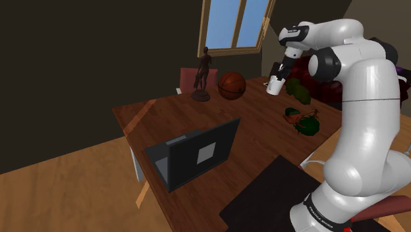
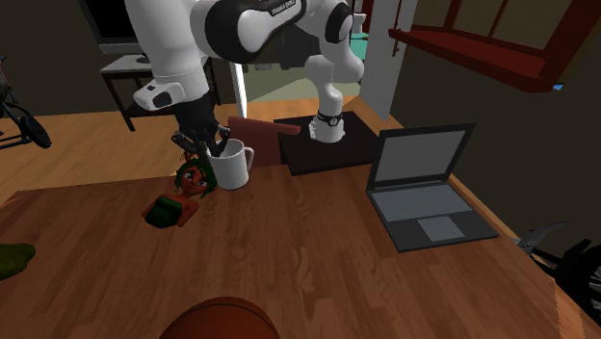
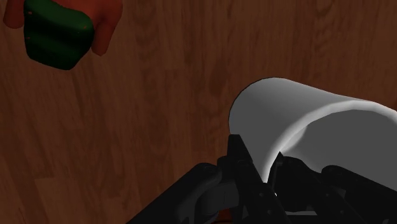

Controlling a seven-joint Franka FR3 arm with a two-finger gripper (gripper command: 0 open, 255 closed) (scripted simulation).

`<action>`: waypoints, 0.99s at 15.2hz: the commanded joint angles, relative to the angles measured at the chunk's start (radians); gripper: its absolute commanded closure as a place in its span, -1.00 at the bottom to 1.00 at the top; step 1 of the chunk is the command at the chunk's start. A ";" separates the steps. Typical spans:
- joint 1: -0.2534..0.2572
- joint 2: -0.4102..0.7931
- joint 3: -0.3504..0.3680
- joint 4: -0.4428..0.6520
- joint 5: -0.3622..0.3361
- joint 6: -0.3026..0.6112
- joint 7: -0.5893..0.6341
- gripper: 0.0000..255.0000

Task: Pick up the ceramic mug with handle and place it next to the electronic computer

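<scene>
Plainly, mug [image 2: 231, 169] clasped in hand [image 2: 216, 146].

The arm [image 1: 359, 99] is built from fat, glossy white shells, all rounded off, with dark grey bands set in at the joints. A black collar [image 1: 316, 212] is wrapped round the foot, and small white lettering is printed on it. More white lettering [image 2: 279, 9] can be made out on an upper link. The claw [image 2: 214, 146] is done fully in black, blocky fingers [image 3: 245, 162] included.
</scene>
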 commanded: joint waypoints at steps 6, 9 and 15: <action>-0.021 0.009 0.000 0.114 -0.001 -0.102 0.015 1.00; -0.034 0.018 0.001 0.172 0.002 -0.148 0.021 1.00; -0.072 0.054 0.007 0.320 0.014 -0.255 0.037 1.00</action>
